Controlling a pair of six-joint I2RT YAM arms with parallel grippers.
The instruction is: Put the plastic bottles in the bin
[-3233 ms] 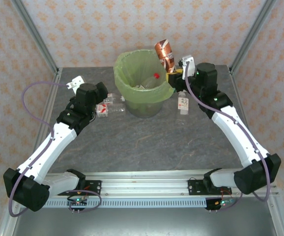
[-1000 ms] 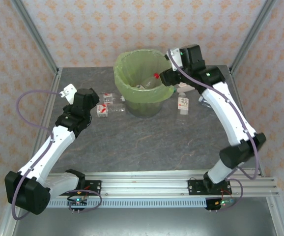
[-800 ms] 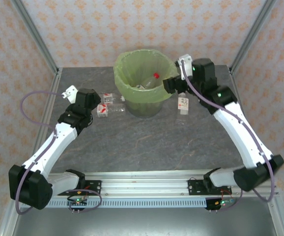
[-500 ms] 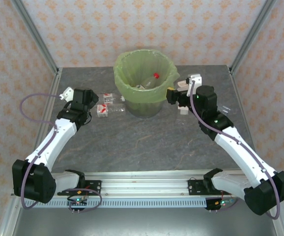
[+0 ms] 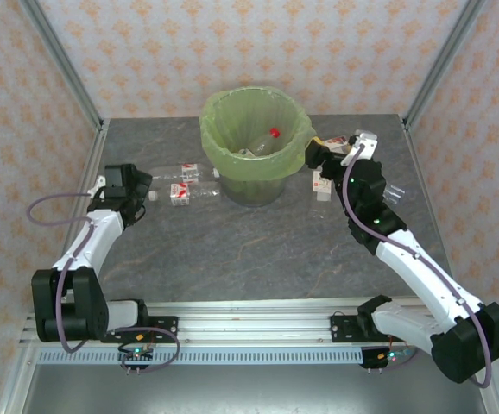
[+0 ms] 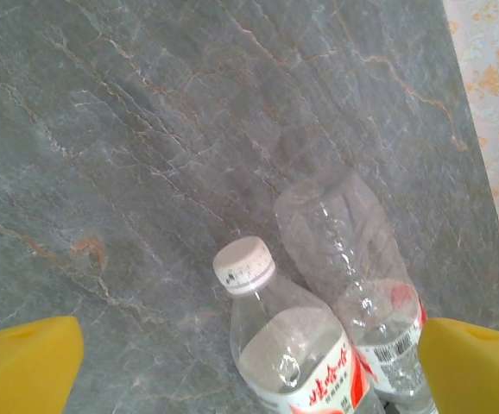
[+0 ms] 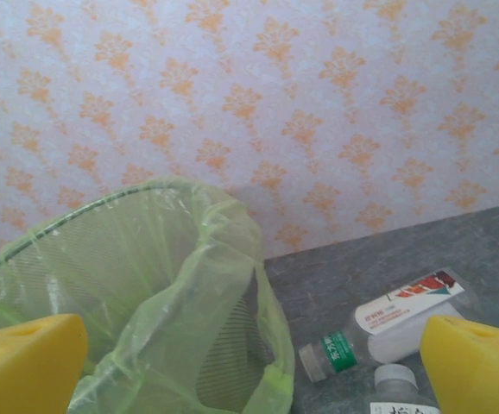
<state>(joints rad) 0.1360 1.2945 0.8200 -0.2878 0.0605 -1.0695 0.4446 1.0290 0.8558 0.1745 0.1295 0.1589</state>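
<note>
The bin (image 5: 232,168), a grey bucket lined with a green bag, stands at the back middle, with a red-capped bottle (image 5: 274,133) inside. Two clear plastic bottles (image 5: 180,192) lie left of it. My left gripper (image 5: 144,188) is open just left of them. In the left wrist view the white-capped bottle (image 6: 294,345) and its clear neighbour (image 6: 353,259) lie between and ahead of the left gripper (image 6: 249,371). My right gripper (image 5: 323,152) hangs open and empty beside the bin's right rim. A labelled bottle (image 5: 322,183) lies below it.
Another clear bottle (image 5: 393,193) lies at the right of the table. The right wrist view has the bag's rim (image 7: 232,259) on the left, a bottle with a green band (image 7: 388,326) and a capped bottle (image 7: 398,381) at the lower right. Frame posts (image 5: 60,65) flank the table.
My right gripper has opened and pulled back from over the bin to its right side; the brown bottle it held earlier is gone from it. The left arm drew back to the left.
</note>
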